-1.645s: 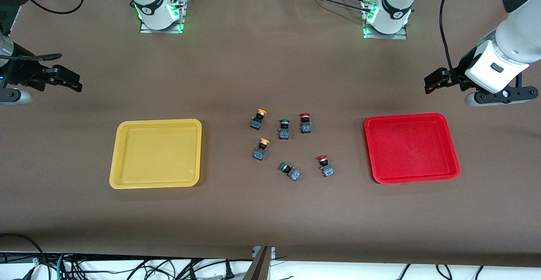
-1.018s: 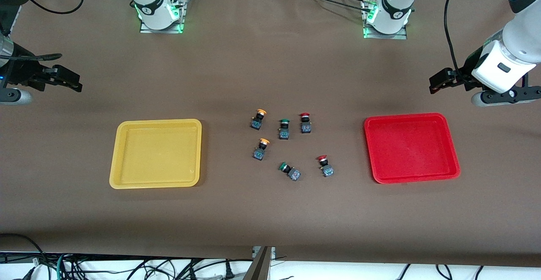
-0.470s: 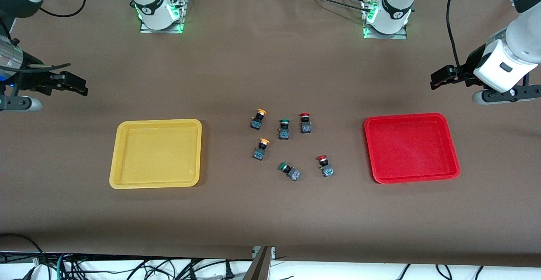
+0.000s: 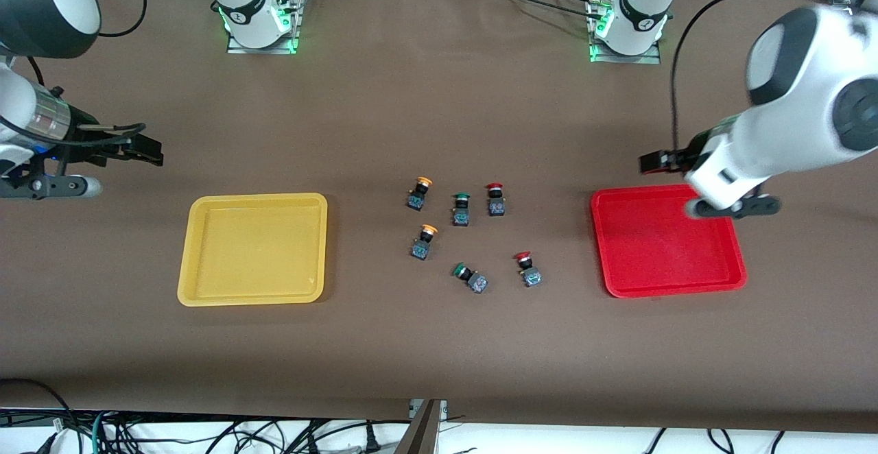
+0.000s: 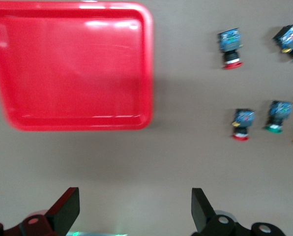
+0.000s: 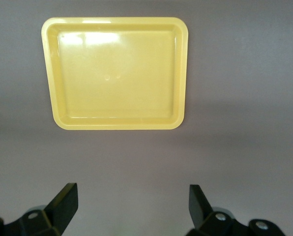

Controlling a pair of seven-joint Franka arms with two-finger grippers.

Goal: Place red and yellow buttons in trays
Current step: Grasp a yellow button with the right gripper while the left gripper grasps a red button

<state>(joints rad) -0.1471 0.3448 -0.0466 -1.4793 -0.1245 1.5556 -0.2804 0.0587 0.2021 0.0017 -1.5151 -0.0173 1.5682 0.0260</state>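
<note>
Front view: approach step, both claws spread apart and empty; left gripper point(image 4: 651, 163) over shallow red plastic tray point(image 4: 734, 272), right gripper point(image 4: 147, 152) near bench end by shallow yellow plastic tray point(image 4: 199, 289); red-capped and orange-yellow-capped push-button switches point(image 4: 495, 199) loose at bench centre (none trayed) — next: descend onto one

Red tray point(image 4: 669, 241) — yellow tray point(image 4: 252, 248)

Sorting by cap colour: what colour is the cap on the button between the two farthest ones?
Green; the middle button shows it best in the front view.
</note>
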